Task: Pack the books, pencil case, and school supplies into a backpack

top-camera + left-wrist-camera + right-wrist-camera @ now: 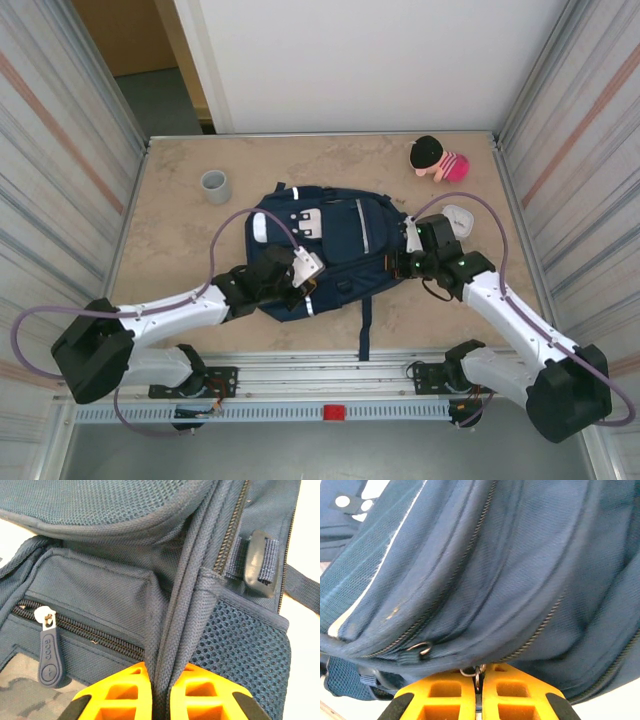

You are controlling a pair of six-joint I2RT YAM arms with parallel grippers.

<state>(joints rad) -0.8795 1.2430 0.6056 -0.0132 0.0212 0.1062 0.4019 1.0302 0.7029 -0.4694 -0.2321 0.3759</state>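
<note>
The navy backpack [340, 255] lies flat in the middle of the table, its grey patch [310, 222] facing up. My left gripper [300, 272] is at its near left side, shut on a raised fabric seam [172, 630] beside the mesh side pocket [235, 650]; the orange fingers [120, 690] pinch the seam. At the bag's right edge my right gripper [410, 255] is shut on a metal zipper pull [478, 674] of the backpack [510, 570]. A pale rounded oblong [258, 228], a patch of the backpack itself, is at the bag's left edge. The books are out of view.
A grey cup [215, 186] stands at the back left. A pink and black plush toy [437, 160] sits at the back right. A small white rounded object [458, 217] lies just behind my right wrist. Ribbed walls close in both sides.
</note>
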